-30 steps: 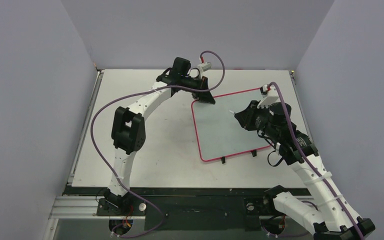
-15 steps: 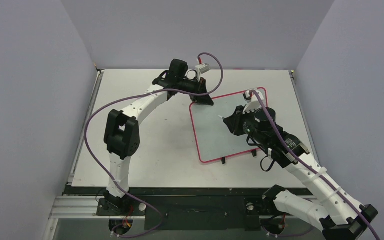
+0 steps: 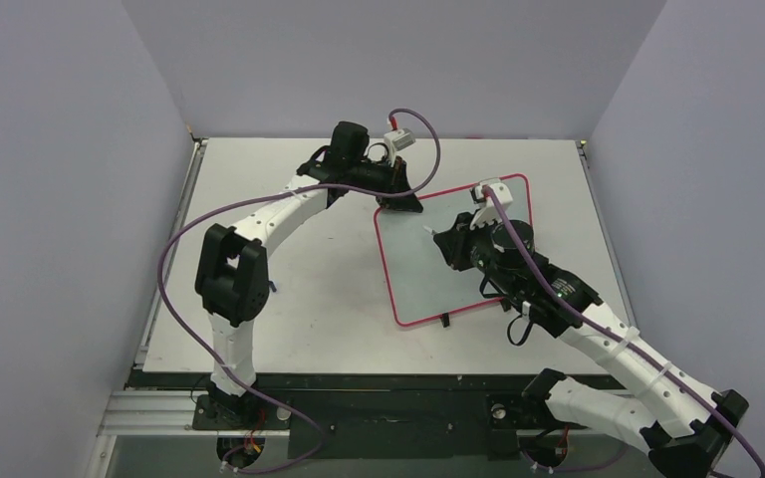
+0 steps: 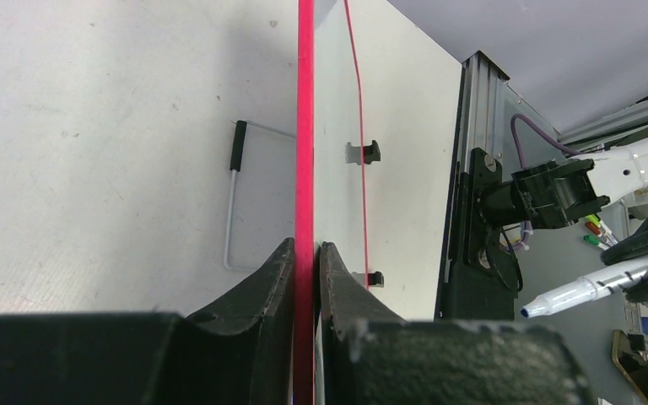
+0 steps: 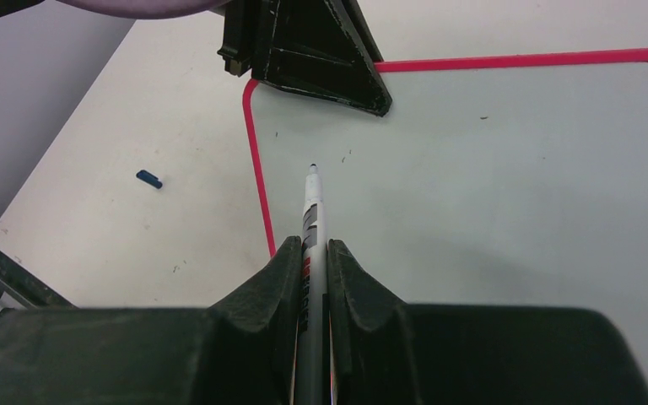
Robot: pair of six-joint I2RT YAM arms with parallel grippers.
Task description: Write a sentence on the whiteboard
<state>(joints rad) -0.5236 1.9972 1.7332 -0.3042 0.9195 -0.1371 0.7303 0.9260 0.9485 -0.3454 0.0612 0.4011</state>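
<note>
The whiteboard (image 3: 428,284) slants up from the table, the far edge of its thin red frame (image 4: 305,126) raised. My left gripper (image 3: 399,200) is shut on the frame at the board's far left corner, and the left wrist view shows the red edge pinched between its jaws (image 4: 305,257). My right gripper (image 5: 312,249) is shut on a white marker pen (image 5: 313,211). The pen's tip (image 3: 428,231) points at the board just inside that corner, near the left gripper's fingers (image 5: 329,80). I cannot tell if the tip touches. The board's white face (image 5: 515,169) is blank, so the sentence is not in view.
A small blue cap (image 5: 148,179) lies on the table left of the board. Two black feet stick out at the board's near edge. A wire stand (image 4: 234,198) shows under the board. Grey walls enclose the table on three sides.
My right arm has carried the pen leftward across the board toward its far left corner. The left arm and the board's corner have shifted slightly left.
</note>
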